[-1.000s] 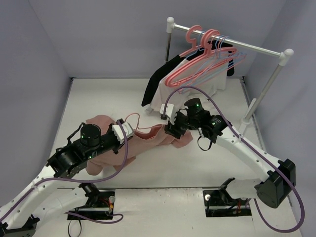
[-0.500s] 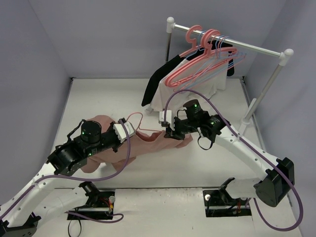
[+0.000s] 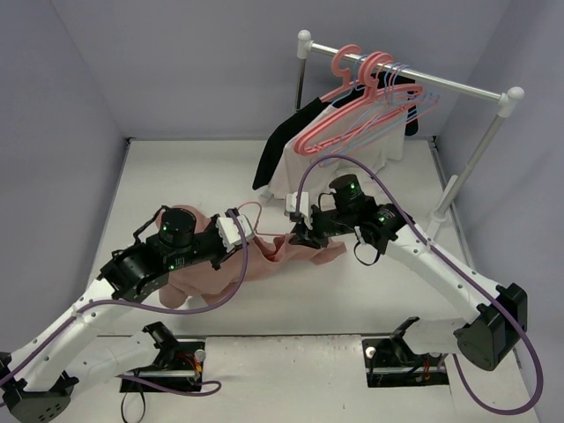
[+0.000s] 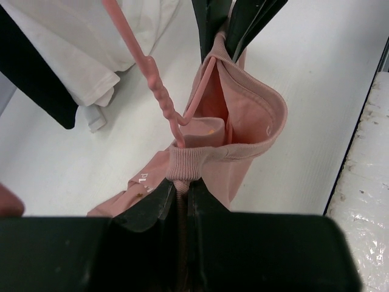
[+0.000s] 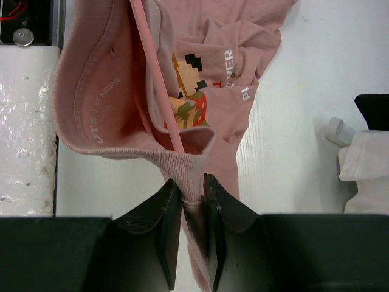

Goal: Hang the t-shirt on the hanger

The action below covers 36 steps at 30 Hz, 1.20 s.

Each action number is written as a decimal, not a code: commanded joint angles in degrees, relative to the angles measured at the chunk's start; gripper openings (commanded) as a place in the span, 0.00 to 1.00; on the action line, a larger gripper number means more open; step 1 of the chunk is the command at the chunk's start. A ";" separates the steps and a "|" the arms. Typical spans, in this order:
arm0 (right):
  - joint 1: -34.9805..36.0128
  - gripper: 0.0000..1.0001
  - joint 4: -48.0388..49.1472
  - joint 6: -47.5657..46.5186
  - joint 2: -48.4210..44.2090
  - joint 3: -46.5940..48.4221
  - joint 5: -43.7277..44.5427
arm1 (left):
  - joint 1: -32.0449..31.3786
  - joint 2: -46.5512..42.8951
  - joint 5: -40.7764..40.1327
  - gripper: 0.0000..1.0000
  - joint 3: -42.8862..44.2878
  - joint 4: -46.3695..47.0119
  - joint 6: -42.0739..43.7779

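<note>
The salmon-pink t-shirt [image 3: 275, 253] hangs between my two grippers above the table. My left gripper [image 3: 248, 238] is shut on its ribbed collar [image 4: 184, 163]. My right gripper [image 3: 300, 235] is shut on the opposite side of the collar [image 5: 182, 167]. The collar is held open between them. The thin pale-pink hanger [image 3: 246, 211] runs down into the neck opening, as the left wrist view [image 4: 159, 97] and the right wrist view [image 5: 155, 67] show. A pixel-figure print and white letters show on the shirt [image 5: 226, 91]. The hanger's lower frame is hidden inside the cloth.
A white clothes rack [image 3: 414, 77] stands at the back right with coral-pink hangers [image 3: 352, 110], pale lilac-blue hangers [image 3: 423, 99], a black garment [image 3: 278, 150] and a white garment [image 3: 357, 160]. Its right post [image 3: 467, 167] stands near my right arm.
My left gripper has moved right and forward toward the right gripper with the collar and hanger. The shirt's body has been dragged right under the left arm. The right gripper has barely moved.
</note>
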 commanded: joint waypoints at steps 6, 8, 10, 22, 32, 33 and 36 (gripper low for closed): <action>0.72 0.00 4.58 1.22 -0.37 2.95 -2.39 | -0.34 -0.08 2.56 0.00 2.98 4.91 -0.21; 0.49 0.00 4.58 2.38 -0.79 3.24 -0.69 | -0.31 -1.14 0.29 0.01 2.84 4.10 -0.28; -0.25 0.00 4.58 2.97 -2.05 3.69 1.50 | -0.31 -3.28 -5.25 0.17 2.30 3.26 -0.81; -2.41 0.00 4.87 5.47 -4.46 10.03 5.97 | 0.15 -13.07 -27.10 0.59 2.23 0.71 -3.58; -2.49 0.00 7.24 6.02 -0.68 34.32 10.82 | 0.14 -7.86 -46.20 0.59 20.26 -1.67 -4.91; -2.49 0.00 7.37 6.15 0.91 39.32 11.48 | 0.07 -6.67 -46.86 0.59 22.63 -2.26 -4.12; -2.58 0.00 8.00 7.74 4.54 50.01 11.94 | 0.06 -4.22 -48.36 0.59 27.60 -2.89 -3.46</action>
